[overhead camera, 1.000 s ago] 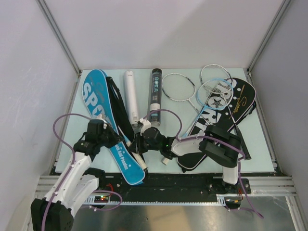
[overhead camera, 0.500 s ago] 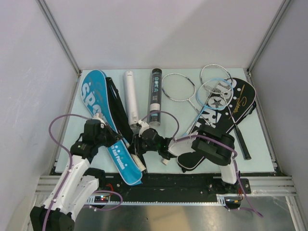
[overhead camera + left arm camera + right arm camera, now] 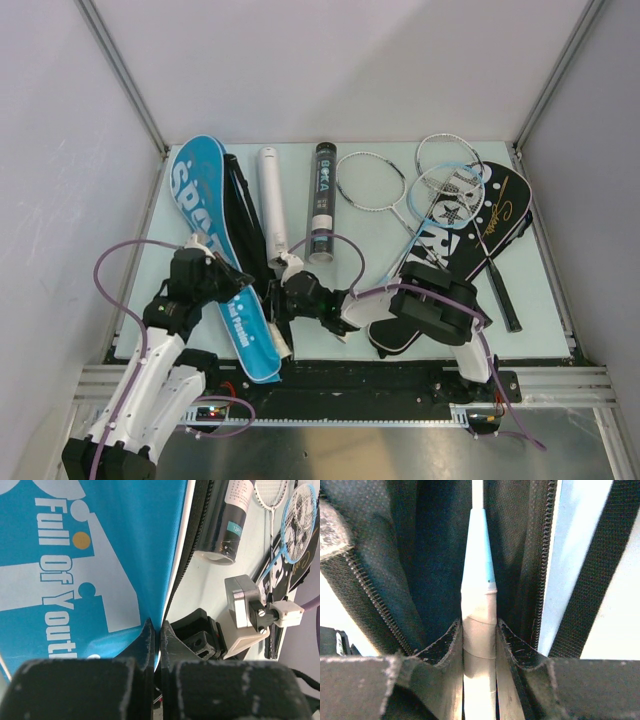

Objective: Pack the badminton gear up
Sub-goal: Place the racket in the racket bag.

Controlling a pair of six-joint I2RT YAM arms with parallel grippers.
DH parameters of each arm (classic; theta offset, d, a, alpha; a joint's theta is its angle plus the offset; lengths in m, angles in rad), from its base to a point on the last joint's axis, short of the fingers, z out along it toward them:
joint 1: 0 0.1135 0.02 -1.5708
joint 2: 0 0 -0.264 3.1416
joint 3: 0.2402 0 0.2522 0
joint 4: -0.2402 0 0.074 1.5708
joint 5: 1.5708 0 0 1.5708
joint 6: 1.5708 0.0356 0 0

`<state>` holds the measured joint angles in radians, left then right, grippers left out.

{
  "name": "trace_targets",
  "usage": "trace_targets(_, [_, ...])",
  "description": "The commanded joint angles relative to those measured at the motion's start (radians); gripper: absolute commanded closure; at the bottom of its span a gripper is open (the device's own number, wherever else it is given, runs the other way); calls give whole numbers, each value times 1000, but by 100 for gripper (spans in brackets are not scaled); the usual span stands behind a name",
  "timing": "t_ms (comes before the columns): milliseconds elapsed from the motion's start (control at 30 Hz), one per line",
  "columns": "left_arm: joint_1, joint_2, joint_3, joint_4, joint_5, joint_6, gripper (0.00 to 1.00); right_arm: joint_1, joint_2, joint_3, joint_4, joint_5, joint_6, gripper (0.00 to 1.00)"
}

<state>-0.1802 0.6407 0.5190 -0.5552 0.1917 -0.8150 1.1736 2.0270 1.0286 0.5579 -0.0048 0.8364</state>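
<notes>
Barely started: left pincer (image 3: pixel 156 630) pinching the blue cover (image 3: pixel 75 555), right pincer (image 3: pixel 479 630) clamping a racket handle (image 3: pixel 479 595) seemingly inside it; black tube (image 3: pixel 322 200) unpacked.

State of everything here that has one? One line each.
left gripper: fingers shut on blue SPORT cover, at its edge
right gripper: fingers shut on racket handle
blue SPORT cover: unzipped, flap lifted
racket handle: inside the open cover
white tube: lying flat
black tube: lying flat
black cover: flat, light blue racket on it
</notes>
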Motion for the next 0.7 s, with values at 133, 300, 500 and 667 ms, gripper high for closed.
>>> trace_targets(133, [-25, 6, 10, 4, 120, -79, 100, -11, 18, 99, 0, 206, 17, 73])
trace_targets(300, [-26, 67, 29, 14, 39, -87, 100, -13, -56, 99, -125, 139, 1, 57])
trace_targets(500, [-26, 114, 57, 23, -50, -78, 100, -5, -144, 98, -299, 116, -60, 55])
trace_targets(667, [-26, 140, 64, 24, -100, -48, 100, -6, -174, 71, -324, 90, -57, 72])
